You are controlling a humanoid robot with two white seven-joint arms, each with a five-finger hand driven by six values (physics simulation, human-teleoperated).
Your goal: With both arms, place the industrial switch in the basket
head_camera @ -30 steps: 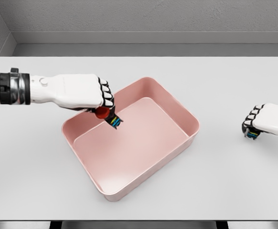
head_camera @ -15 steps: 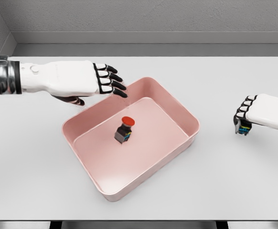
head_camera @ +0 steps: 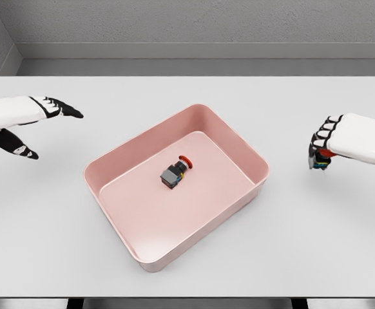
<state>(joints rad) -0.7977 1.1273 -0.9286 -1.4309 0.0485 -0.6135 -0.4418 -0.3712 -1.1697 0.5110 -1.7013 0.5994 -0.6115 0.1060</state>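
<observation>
A pink basket (head_camera: 245, 193) sits in the middle of the white table. One industrial switch (head_camera: 173, 174), dark-bodied with a red button, lies on its side on the basket floor. My left hand (head_camera: 33, 122) hovers over the table far left of the basket, fingers spread and holding nothing. To the right of the basket, my right hand (head_camera: 321, 149) is lifted above the table with its fingers curled round a second industrial switch (head_camera: 323, 156); only a bit of red and dark body shows under the fingers.
The white table (head_camera: 187, 90) runs to a grey wall at the back. Its front edge lies just below the basket's near corner.
My left hand let go of its switch, which dropped into the basket and tipped onto its side, then the hand drew back to the left. My right hand rose with its switch.
</observation>
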